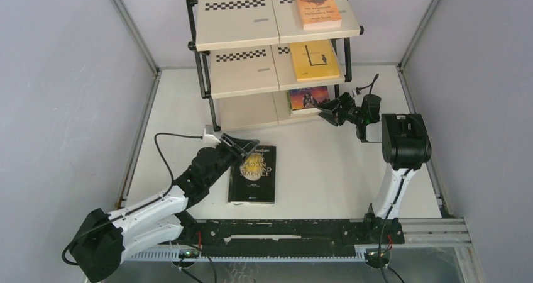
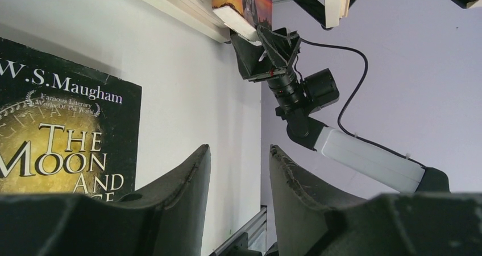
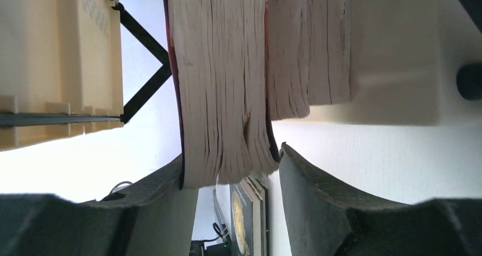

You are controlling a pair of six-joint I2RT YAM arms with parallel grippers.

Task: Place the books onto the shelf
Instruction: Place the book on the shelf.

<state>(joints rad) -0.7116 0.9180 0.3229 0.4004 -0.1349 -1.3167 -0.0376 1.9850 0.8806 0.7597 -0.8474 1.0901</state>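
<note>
At the far edge of the tabletop (image 1: 327, 163), midway along: the shelf (image 1: 236, 19), three tiers, upright. Flat on the right half of its top tier, an orange book (image 1: 317, 7). Flat on the right half of the middle tier, a yellow book (image 1: 314, 60). On the right half of the bottom tier, a small stack, topped by a thick picture-covered book (image 1: 308, 98). Under it, two thinner books, with green spines visible in the left wrist view.

Flat on the tabletop in front of the shelf, near the middle and well apart from the bottom tier: a black book (image 1: 252, 173), cover up, with a gold moon and the title "The Moon and Sixpence".

Left pincer (image 1: 250, 146) poised over the far left corner of the black book, partly open, with nothing between the fingers. Well above the cover, not touching it.

Right pincer (image 1: 325, 111) at the front right of the bottom tier, fingers set either side of the picture-covered book's page edge, one close against each cover. Clamped on the book or merely straddling it: cannot tell.
</note>
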